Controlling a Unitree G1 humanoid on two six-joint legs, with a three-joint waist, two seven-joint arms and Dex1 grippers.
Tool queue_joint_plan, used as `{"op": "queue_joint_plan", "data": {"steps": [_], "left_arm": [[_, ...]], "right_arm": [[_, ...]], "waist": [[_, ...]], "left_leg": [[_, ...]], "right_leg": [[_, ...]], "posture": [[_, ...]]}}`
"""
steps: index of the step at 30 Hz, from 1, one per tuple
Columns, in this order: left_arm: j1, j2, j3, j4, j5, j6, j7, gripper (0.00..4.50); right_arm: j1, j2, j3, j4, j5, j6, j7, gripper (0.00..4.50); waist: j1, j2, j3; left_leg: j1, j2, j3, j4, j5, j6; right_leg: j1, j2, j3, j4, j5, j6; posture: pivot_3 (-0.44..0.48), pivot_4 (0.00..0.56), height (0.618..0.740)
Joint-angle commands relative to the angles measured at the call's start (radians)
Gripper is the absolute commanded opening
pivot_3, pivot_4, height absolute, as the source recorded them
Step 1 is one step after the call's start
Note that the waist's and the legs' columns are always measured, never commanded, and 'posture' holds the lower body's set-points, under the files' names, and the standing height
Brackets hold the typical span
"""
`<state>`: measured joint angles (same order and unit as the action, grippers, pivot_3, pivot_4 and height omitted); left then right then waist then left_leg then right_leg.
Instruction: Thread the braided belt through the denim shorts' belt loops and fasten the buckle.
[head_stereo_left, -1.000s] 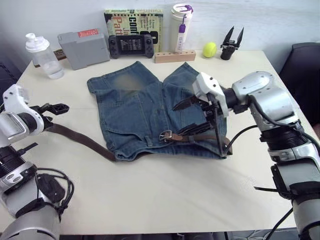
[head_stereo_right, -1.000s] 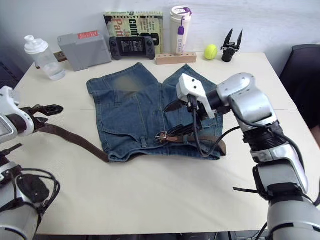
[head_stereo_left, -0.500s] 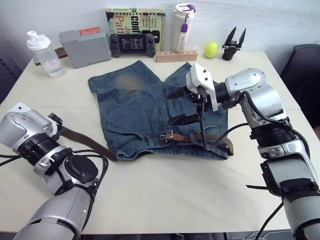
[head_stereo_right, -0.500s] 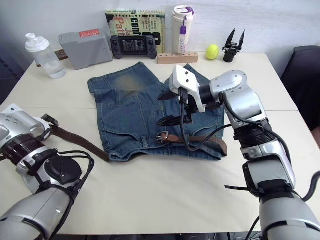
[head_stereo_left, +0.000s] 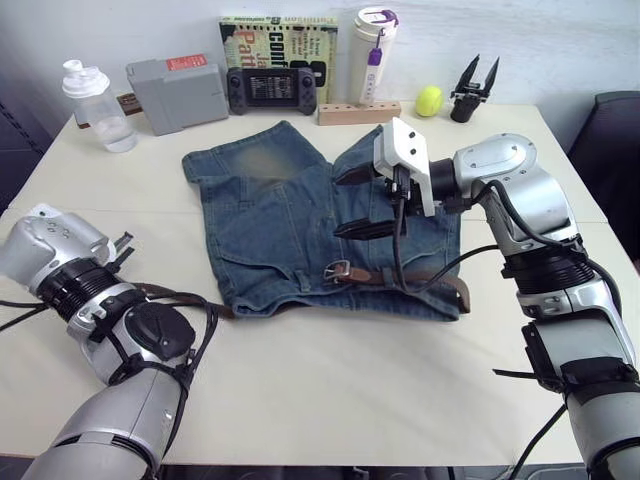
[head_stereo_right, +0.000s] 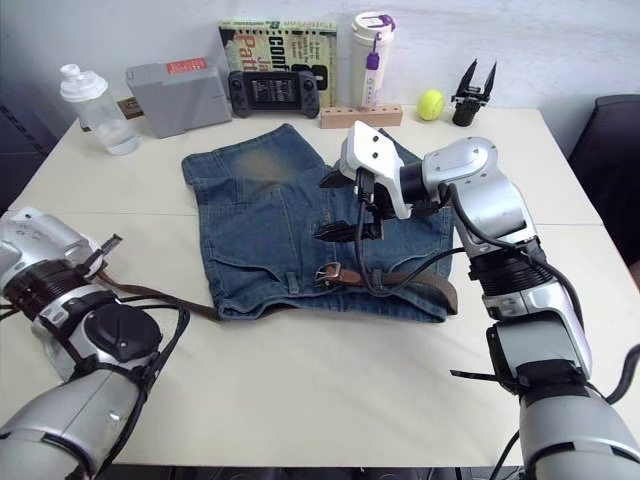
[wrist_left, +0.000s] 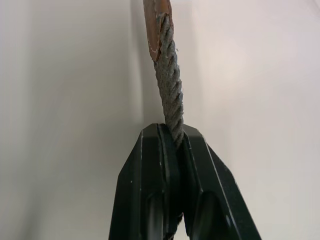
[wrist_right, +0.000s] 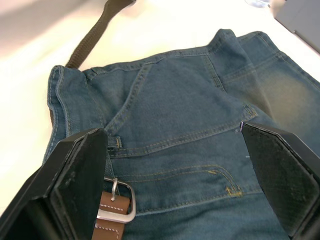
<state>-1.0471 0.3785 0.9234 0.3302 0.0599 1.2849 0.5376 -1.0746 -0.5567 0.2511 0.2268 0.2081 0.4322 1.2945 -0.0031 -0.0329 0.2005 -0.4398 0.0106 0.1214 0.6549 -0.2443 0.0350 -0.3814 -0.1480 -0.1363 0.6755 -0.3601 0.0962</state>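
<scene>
Cream tabletop under my cameras: on this table (head_stereo_left: 330, 390) the denim shorts (head_stereo_left: 290, 215) lie flat at the middle, waistband toward the near edge. I see the braided belt (head_stereo_left: 420, 277) lying along the waistband, its silver buckle (head_stereo_left: 337, 271) at mid-waistband, the strap running out past the shorts toward the left edge. My left hand (wrist_left: 172, 145) is clamped on that free end, fingers together on the weave. My right hand (head_stereo_left: 362, 202) hovers over the shorts with its fingers spread wide apart, holding nothing. Along the far edge stand a clear bottle (head_stereo_left: 95, 92), a grey box (head_stereo_left: 178, 79) and a yellow ball (head_stereo_left: 429, 99).
</scene>
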Motion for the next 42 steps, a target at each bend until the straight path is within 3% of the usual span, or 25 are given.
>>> {"op": "queue_joint_plan", "data": {"steps": [1,5,6,9,13,22,30,34,35,39,42], "left_arm": [[0.037,0.085,-0.248,-0.029,-0.041,-0.105,-0.212,0.02],[0.186,0.202,-0.633,-0.244,-0.121,-0.273,-0.648,0.02],[0.232,0.239,-0.717,-0.295,-0.121,-0.388,-0.760,0.02],[0.333,0.306,-0.859,-0.400,-0.153,-0.627,-1.012,0.02],[0.419,0.355,-0.951,-0.483,-0.266,-0.794,-1.339,0.02],[0.427,0.435,-1.031,-0.377,-0.290,-1.070,-1.691,0.02],[0.384,0.405,-1.047,-0.310,-0.279,-1.117,-1.742,0.02],[0.373,0.394,-1.053,-0.304,-0.273,-1.114,-1.733,0.00],[0.368,0.390,-1.055,-0.299,-0.269,-1.114,-1.729,0.00],[0.358,0.375,-1.047,-0.294,-0.267,-1.112,-1.719,0.00],[0.362,0.378,-1.036,-0.292,-0.259,-1.112,-1.707,0.00]], "right_arm": [[-0.003,-0.020,-0.032,-0.023,0.004,-0.011,-0.004,4.50],[0.024,-0.047,-0.048,-0.063,0.010,0.014,-0.018,4.50],[0.038,-0.057,-0.046,-0.074,-0.014,-0.014,-0.039,4.50],[0.092,-0.066,-0.031,-0.124,-0.086,-0.115,-0.110,4.50],[0.172,-0.066,-0.011,-0.212,-0.183,-0.272,-0.204,4.50],[0.317,-0.058,0.031,-0.415,-0.261,-0.462,-0.257,4.50],[0.322,-0.015,0.054,-0.442,-0.298,-0.407,-0.307,4.50],[0.329,-0.004,0.060,-0.481,-0.253,-0.372,-0.277,2.70],[0.331,0.004,0.061,-0.492,-0.238,-0.348,-0.270,2.44],[0.324,0.016,0.073,-0.494,-0.236,-0.273,-0.262,0.40],[0.320,0.023,0.075,-0.490,-0.226,-0.238,-0.256,0.08]], "waist": [[-0.004,-0.001,0.001],[-0.009,-0.001,0.001],[-0.012,-0.001,0.001],[-0.012,-0.001,0.001],[-0.025,-0.001,0.001],[-0.025,0.001,0.002],[-0.022,0.001,0.002],[-0.024,0.001,0.002],[-0.024,0.001,0.002],[-0.025,0.001,0.002],[-0.024,0.001,0.002]], "left_leg": [[-0.001,0.000,0.001,0.000,0.000,0.000],[-0.002,0.001,0.004,-0.003,0.003,0.001],[-0.002,0.001,0.004,-0.003,0.003,0.001],[-0.003,0.001,0.006,-0.005,0.004,0.001],[-0.003,0.001,0.011,-0.006,0.004,0.002],[-0.001,0.004,0.014,-0.004,0.006,0.006],[-0.002,0.004,0.011,-0.001,0.006,0.007],[-0.002,0.004,0.011,0.000,0.007,0.007],[-0.002,0.004,0.010,0.000,0.007,0.007],[-0.002,0.004,0.010,0.000,0.007,0.008],[-0.002,0.004,0.010,0.000,0.007,0.008]], "right_leg": [[-0.002,0.000,0.000,0.000,0.000,0.000],[-0.006,0.001,0.002,0.001,0.000,-0.001],[-0.006,0.001,0.002,0.000,0.000,-0.001],[-0.008,0.000,0.003,-0.002,-0.001,-0.001],[-0.009,0.000,0.004,-0.003,-0.001,-0.001],[-0.011,-0.001,0.004,-0.001,-0.002,-0.004],[-0.010,-0.001,0.003,0.001,-0.002,-0.004],[-0.009,-0.001,0.003,0.003,-0.002,-0.004],[-0.009,-0.001,0.003,0.004,-0.002,-0.004],[-0.009,0.000,0.002,0.005,-0.002,-0.004],[-0.009,-0.001,0.002,0.005,-0.002,-0.004]], "posture": [[0.000,0.150,0.694],[0.000,0.150,0.694],[0.000,0.150,0.694],[0.000,0.150,0.694],[0.000,0.150,0.694],[0.000,0.150,0.694],[0.000,0.150,0.694],[0.000,0.150,0.694],[0.000,0.150,0.694],[0.000,0.150,0.694],[0.000,0.150,0.694]]}}
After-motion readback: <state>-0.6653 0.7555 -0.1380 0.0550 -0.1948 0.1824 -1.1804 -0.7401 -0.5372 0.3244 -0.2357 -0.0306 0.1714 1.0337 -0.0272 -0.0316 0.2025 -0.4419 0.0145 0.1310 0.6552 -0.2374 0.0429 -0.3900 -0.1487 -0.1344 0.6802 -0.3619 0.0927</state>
